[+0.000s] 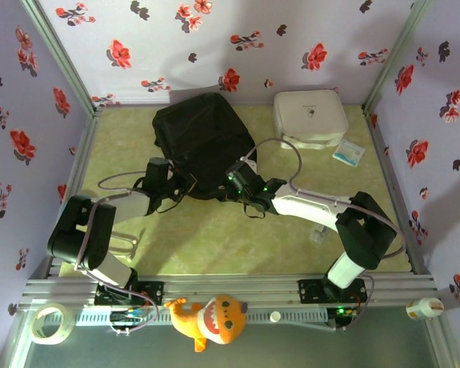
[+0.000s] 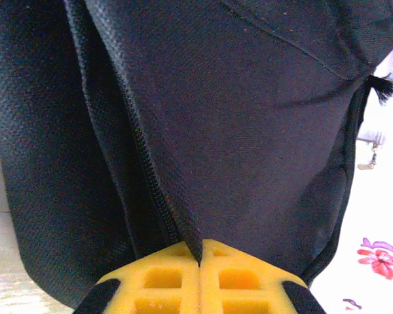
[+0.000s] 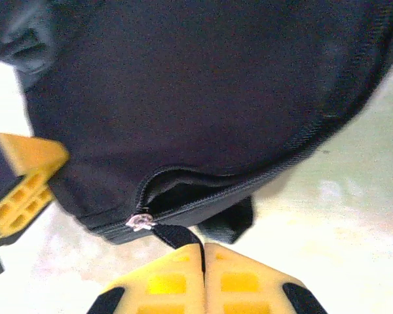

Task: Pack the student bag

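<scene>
The student bag [image 1: 203, 142] lies at the upper centre of the top view, on the tabletop [image 1: 215, 238]. Judge it soft, light and limp: panels collapse under a grip, so take seams and tabs. The left pincer [image 2: 200, 261] is pressed together on a fabric fold beside the zipper [image 2: 141, 170]. The right pincer [image 3: 204, 252] pinches the black pull strap [image 3: 173, 234] at the zipper slider [image 3: 142, 222].

Fig. 1: my left arm [image 1: 92, 238] and right arm [image 1: 322, 208], each built of white link casings between bulky black joint housings, with looping grey cables [image 1: 297, 164] and small green lights [image 1: 231, 178] at the right wrist. Through the wrist cameras I see that the left gripper [image 2: 200, 252] and right gripper [image 3: 204, 252] carry yellow fingers [image 2: 164, 278] with moulded rectangular recesses and black mounts.
</scene>
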